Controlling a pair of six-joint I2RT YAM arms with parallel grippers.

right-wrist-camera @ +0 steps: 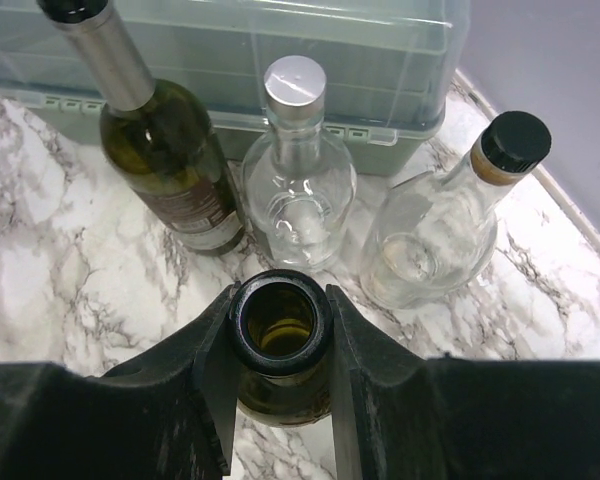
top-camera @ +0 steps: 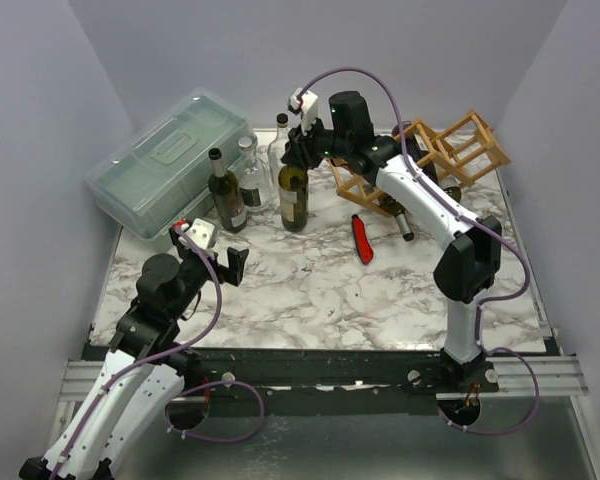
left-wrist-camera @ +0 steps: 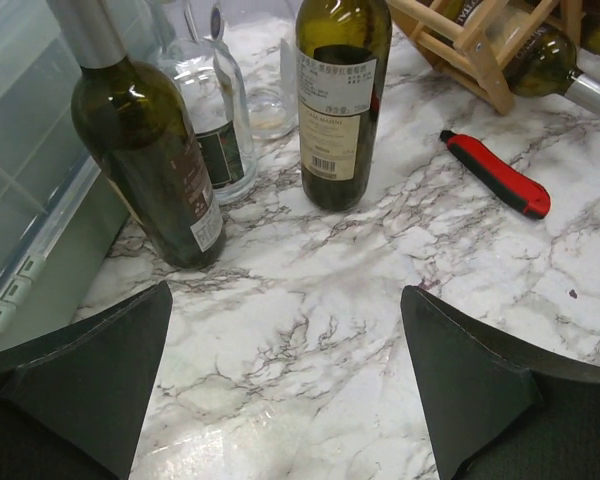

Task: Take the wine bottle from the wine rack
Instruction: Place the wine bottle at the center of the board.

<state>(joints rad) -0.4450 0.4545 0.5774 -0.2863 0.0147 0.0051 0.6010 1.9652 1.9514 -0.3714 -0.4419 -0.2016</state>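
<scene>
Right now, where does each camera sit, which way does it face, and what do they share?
Top external: high behind the arms, looking down on the marble-patterned table; both arms show.
Left wrist: on the left arm, facing forward low over the table; the open left gripper frames it.
Right wrist: on the right arm, looking down; the right gripper clasps the open-mouthed green glass wine bottle by its neck.
Shared: all three show that bottle.

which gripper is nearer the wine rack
Right. The right gripper, shut on an open bottle, is just left of the wine rack; the left gripper hangs far off, near-left.
</scene>
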